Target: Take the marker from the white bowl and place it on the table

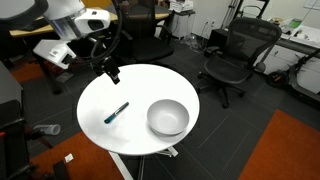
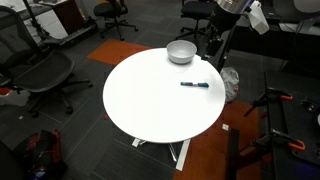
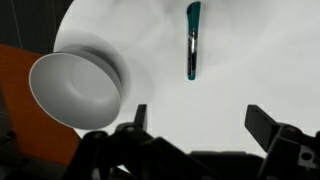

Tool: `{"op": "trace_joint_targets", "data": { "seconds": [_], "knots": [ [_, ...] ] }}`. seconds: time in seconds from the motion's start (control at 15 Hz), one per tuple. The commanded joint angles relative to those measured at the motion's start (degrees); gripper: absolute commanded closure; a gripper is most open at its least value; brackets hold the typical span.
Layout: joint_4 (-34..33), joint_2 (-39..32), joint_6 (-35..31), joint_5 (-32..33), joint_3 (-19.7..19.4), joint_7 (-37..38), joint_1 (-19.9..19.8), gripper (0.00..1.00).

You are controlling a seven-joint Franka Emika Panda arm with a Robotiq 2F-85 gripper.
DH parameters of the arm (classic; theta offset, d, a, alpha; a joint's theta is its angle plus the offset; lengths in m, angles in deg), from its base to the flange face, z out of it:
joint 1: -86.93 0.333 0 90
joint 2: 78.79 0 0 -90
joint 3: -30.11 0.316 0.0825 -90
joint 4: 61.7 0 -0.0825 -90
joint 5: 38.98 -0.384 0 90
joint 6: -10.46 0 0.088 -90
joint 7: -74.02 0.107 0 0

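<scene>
My hand (image 3: pixel 200 128) hangs released above the table (image 3: pixel 250 60), its two fingers spread wide with nothing between them. The marker (image 3: pixel 193 40) lies flat on the bare white top, beside the bowl (image 3: pixel 75 88) and clear of its rim, not touching it. In the wrist view its length runs roughly alongside the bowl, dark end nearer the hand.

The bowl sits upright, and its greyish inside looks empty in both exterior views. As I judge it, the work is as good as done: the marker is out of the bowl and rests on the table, and I grip nothing. All that seems left is to draw the hand away from the bowl and table; I see no further placing to do.

In an exterior view the hand (image 1: pixel 110 72) is over the table edge behind the marker, well above the surface. Nothing else lies on the table near the bowl. An office chair (image 1: pixel 235 55) stands on the floor beyond the bowl, well apart from it and out of my way. Nothing blocks the hand.
</scene>
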Motion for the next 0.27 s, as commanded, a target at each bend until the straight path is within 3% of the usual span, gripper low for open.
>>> {"op": "trace_joint_targets", "data": {
  "seconds": [0.0,0.2],
  "knots": [
    [0.16,0.4,0.17,-0.03,0.04,-0.01,-0.08,0.0],
    [0.48,0.76,0.17,-0.02,0.0,-0.01,-0.09,0.0]
  ]
}}
